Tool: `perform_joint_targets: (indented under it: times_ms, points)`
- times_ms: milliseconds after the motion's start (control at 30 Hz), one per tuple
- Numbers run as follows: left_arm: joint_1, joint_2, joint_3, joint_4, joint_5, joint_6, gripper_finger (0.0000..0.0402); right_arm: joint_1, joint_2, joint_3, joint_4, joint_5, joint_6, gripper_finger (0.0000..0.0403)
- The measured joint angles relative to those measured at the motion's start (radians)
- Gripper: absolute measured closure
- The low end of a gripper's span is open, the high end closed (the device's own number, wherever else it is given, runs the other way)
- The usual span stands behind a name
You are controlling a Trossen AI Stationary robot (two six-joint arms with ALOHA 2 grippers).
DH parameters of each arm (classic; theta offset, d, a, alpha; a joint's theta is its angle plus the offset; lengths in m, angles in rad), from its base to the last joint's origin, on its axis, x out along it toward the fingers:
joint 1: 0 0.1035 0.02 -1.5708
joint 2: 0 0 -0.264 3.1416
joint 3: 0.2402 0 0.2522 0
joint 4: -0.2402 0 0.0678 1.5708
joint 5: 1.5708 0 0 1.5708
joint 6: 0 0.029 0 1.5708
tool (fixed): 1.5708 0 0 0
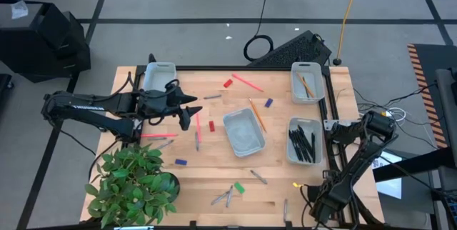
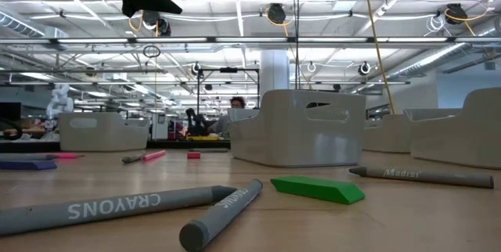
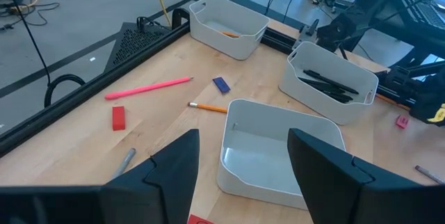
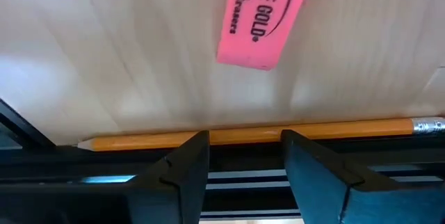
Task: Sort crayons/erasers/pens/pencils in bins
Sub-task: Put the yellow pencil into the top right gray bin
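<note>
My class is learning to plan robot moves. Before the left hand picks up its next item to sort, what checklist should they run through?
1. Left hand open and empty: ok.
2. Right hand open and empty: ok.
3. Middle bin free to receive items: ok.
4. Pen bin holds only pens: ok.
5. Every pencil binned: not ok, pink pencil lies loose.
6. Every eraser binned: not ok, red eraser lies loose.

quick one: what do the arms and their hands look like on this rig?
Both arms are dark, slim and jointed. The left hand has two black pointed fingers with flat, angular faces. The right arm is the same dark build, with cables bunched near its base.
</note>
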Motion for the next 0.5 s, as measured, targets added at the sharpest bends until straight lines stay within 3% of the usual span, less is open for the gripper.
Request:
perform_joint_targets:
  times_ms: [200,400,500]
  points:
    - [0.000,0.000,0.000,0.000,0.000,0.000,0.0179,-0.030,0.005,0.113,-0.092,0.121,-0.049,0.0229]
    - [0.000,0.000,0.000,0.000,0.000,0.000,0.0179,-0.002,0.004,0.140,-0.132,0.135,-0.061,0.0229]
    - [0.000,0.000,0.000,0.000,0.000,0.000,0.0179,0.006,0.006,0.131,-0.135,0.133,0.014,0.0229]
